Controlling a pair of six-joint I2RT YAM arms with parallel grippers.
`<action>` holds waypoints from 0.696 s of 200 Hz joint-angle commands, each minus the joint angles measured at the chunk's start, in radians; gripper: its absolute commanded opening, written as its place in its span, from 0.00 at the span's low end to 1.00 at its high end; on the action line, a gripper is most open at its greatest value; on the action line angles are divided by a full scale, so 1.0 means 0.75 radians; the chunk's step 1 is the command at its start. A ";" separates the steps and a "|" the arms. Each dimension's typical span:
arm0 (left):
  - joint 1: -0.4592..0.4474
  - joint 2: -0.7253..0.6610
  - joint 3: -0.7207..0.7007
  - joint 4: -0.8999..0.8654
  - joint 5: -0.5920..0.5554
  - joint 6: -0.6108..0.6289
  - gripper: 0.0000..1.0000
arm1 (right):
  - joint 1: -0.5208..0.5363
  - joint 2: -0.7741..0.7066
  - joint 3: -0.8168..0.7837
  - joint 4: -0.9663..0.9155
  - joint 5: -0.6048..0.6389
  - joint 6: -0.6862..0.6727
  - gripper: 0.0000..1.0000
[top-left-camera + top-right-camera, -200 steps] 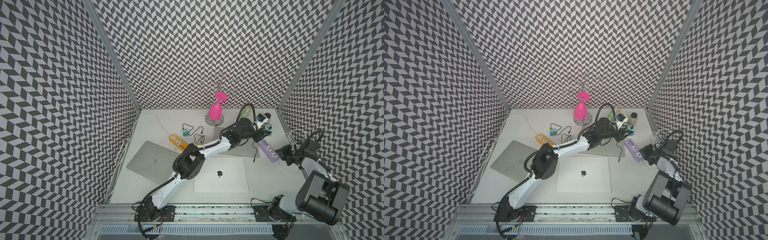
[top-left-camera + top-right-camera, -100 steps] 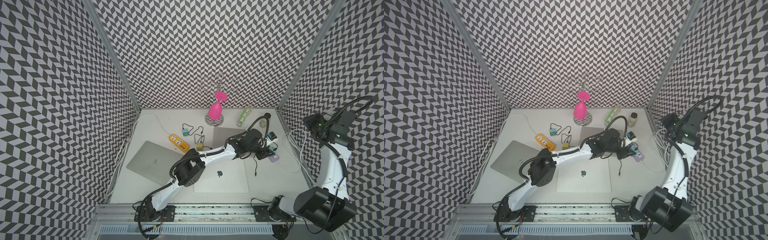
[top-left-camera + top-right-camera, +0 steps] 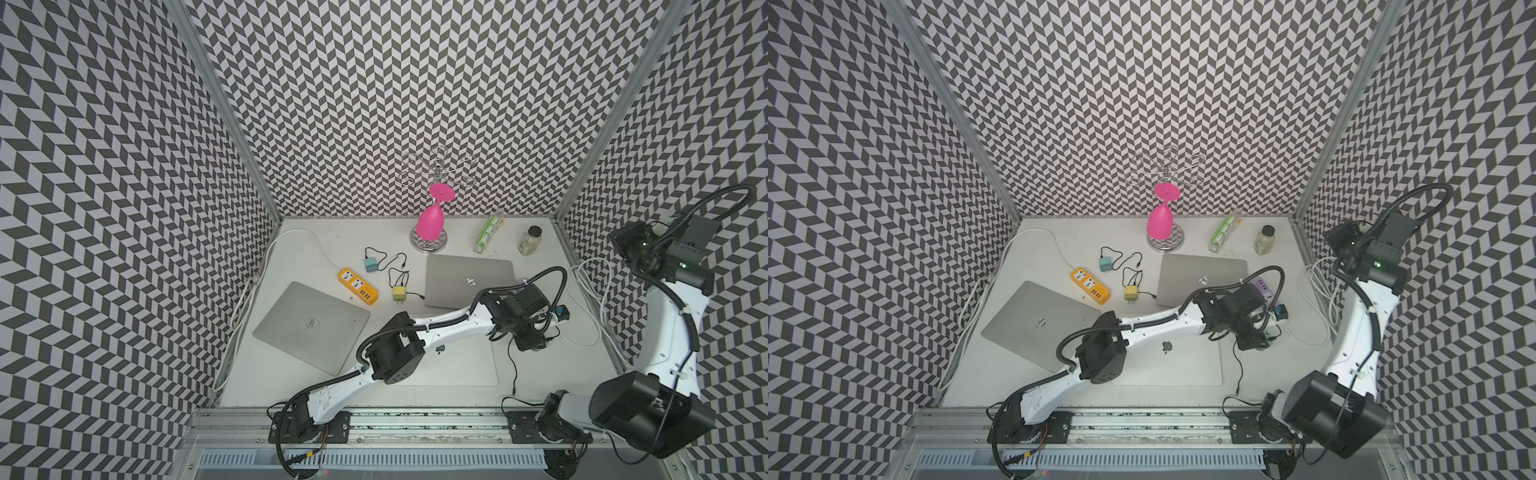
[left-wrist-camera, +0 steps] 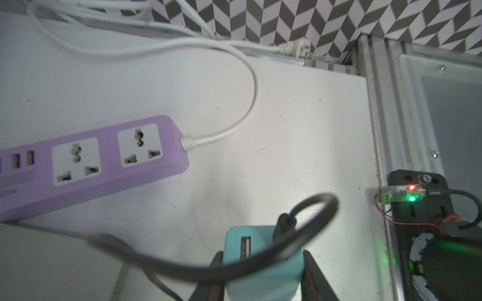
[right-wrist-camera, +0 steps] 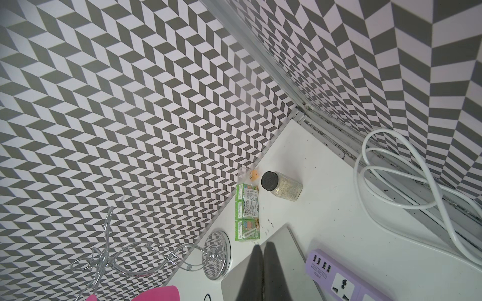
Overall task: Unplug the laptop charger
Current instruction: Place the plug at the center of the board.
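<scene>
Charger: teal block (image 4: pixel 260 250), clear of the purple power strip (image 4: pixel 86 166), hanging just beside its cord end above the table; both sockets bare.
Left gripper (image 4: pixel 263 276): clamped on the block's two flat sides.
Right gripper (image 5: pixel 262 263): fingers pressed together, empty, raised near the side wall.
Handling: probably light, rigid, smooth plastic; liable to slip or twist.
Black cable (image 4: pixel 329 206): limp, looping across the block; likely to drag.
Hold: flat sides of the body, never the lead.

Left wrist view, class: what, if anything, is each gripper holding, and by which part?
The left gripper clamps the teal charger block across its two opposite sides. The right gripper is shut, holding nothing.
</scene>
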 commanded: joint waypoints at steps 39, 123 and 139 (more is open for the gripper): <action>-0.024 0.034 0.022 -0.151 -0.125 0.084 0.20 | 0.017 -0.007 -0.029 0.044 -0.014 -0.015 0.00; -0.028 0.107 0.025 -0.175 -0.193 0.138 0.32 | 0.025 -0.020 -0.075 0.068 -0.024 -0.028 0.00; -0.027 0.114 0.026 -0.174 -0.204 0.145 0.36 | 0.025 -0.016 -0.076 0.070 -0.026 -0.033 0.00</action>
